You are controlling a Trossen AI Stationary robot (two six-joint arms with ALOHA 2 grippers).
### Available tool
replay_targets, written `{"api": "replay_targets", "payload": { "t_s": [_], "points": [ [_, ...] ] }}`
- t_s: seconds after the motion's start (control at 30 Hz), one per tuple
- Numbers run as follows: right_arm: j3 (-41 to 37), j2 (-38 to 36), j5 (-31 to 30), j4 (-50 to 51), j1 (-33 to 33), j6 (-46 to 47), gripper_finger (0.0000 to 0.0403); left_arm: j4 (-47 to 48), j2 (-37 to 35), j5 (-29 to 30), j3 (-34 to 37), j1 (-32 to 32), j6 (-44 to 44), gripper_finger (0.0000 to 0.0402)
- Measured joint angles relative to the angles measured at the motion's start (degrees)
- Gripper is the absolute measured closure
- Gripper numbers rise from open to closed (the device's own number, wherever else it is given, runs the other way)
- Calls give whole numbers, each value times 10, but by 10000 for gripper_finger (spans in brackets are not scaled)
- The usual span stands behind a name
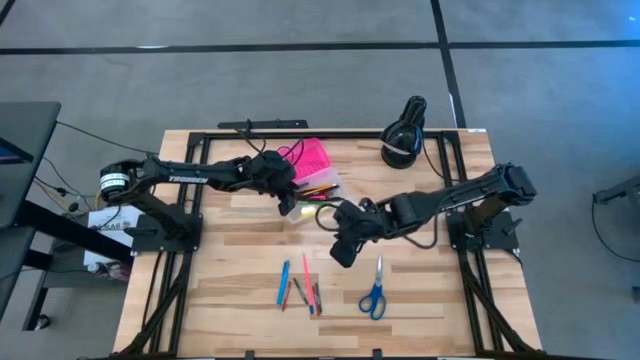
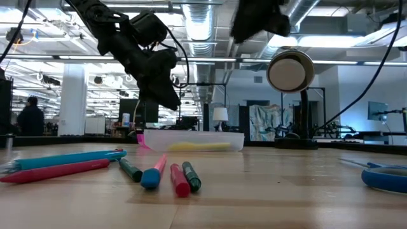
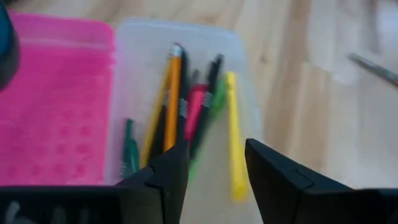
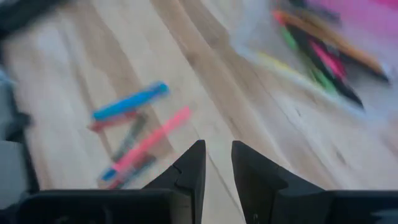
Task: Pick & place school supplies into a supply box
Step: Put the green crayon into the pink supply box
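The supply box stands at the far middle of the table, its pink lid (image 1: 311, 158) folded open beside the clear base (image 1: 321, 187). Several pens and pencils lie in the base (image 3: 180, 118), a yellow one (image 3: 234, 140) among them. My left gripper (image 1: 289, 198) hangs open just above the base's near end (image 3: 216, 171), touching nothing. Several loose pens (image 1: 300, 291) and blue-handled scissors (image 1: 374, 296) lie flat on the table near its front. My right gripper (image 1: 343, 251) hovers above the table between the box and the pens, slightly open and holding nothing (image 4: 217, 165).
A black round device (image 1: 403, 141) stands at the far right corner, with a cable running across the table by the right arm. The bare wood (image 1: 220, 260) at the left and the front right of the table is free.
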State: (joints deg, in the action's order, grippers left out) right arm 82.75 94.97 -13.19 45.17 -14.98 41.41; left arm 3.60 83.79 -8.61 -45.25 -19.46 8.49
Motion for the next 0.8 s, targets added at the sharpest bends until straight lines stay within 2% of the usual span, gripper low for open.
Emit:
{"api": "replay_targets", "payload": {
  "t_s": [0.23,0.43,0.63,0.8],
  "points": [
    [1,1,11,2,-13,53,331,52,-42,-105,0,14,6,249],
    [1,1,9,-28,-25,73,331,131,-93,-100,0,49,-27,248],
    [-2,37,14,-120,-41,84,331,168,-129,-70,0,72,-46,248],
    [0,104,66,-234,-48,130,331,184,-143,-70,-1,84,-36,248]
  ]
}}
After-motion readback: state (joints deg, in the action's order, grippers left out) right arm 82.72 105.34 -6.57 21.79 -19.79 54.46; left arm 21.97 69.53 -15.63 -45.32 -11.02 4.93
